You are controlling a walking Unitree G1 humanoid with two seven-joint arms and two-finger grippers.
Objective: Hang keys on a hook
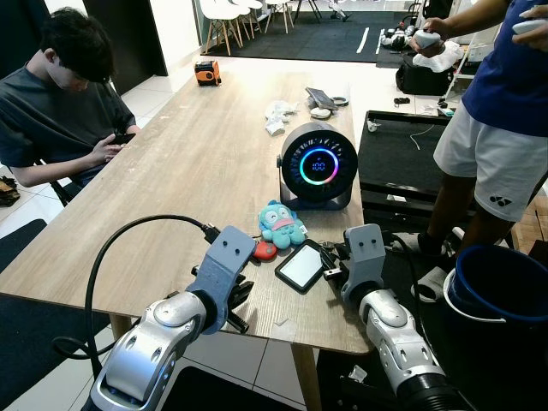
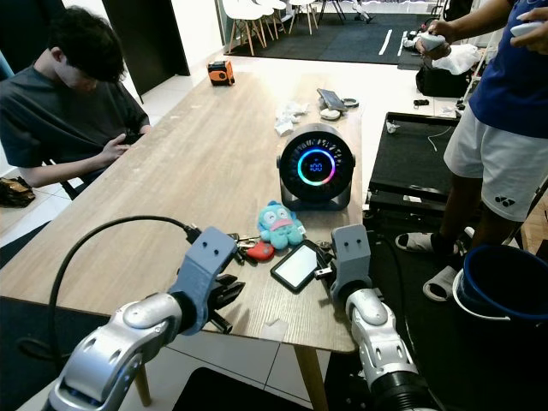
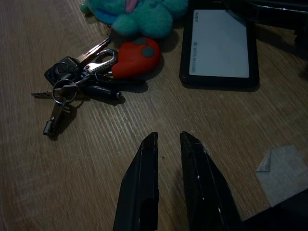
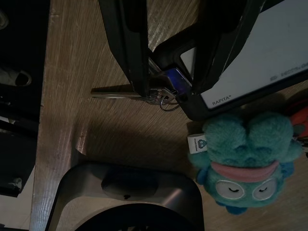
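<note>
A bunch of keys (image 3: 77, 79) lies flat on the wooden table (image 1: 188, 163), near its front edge, joined to a red paw-shaped fob (image 3: 136, 56) and touching a teal plush toy (image 1: 278, 224). Just beside the plush rests a black card holder (image 1: 300, 267) with a pale face, and behind both stands a round black device (image 1: 317, 167) with a glowing ring display.

The left gripper (image 3: 167, 149) hovers low over the table just short of the keys, its 2 black fingers drawn close with only a narrow gap, holding nothing. The right gripper (image 4: 171, 72) sits at the corner of the card holder, its fingers spread moderately on either side of a small second key (image 4: 120, 91) with a blue tag (image 4: 174, 79) lying on the wood; whether they grip it cannot be told.

A person in a dark shirt (image 1: 60, 111) sits at the table's left side looking down at a phone. Another person in white shorts (image 1: 492, 158) stands to the right, beside a dark blue bucket (image 1: 505, 287) on the floor
</note>
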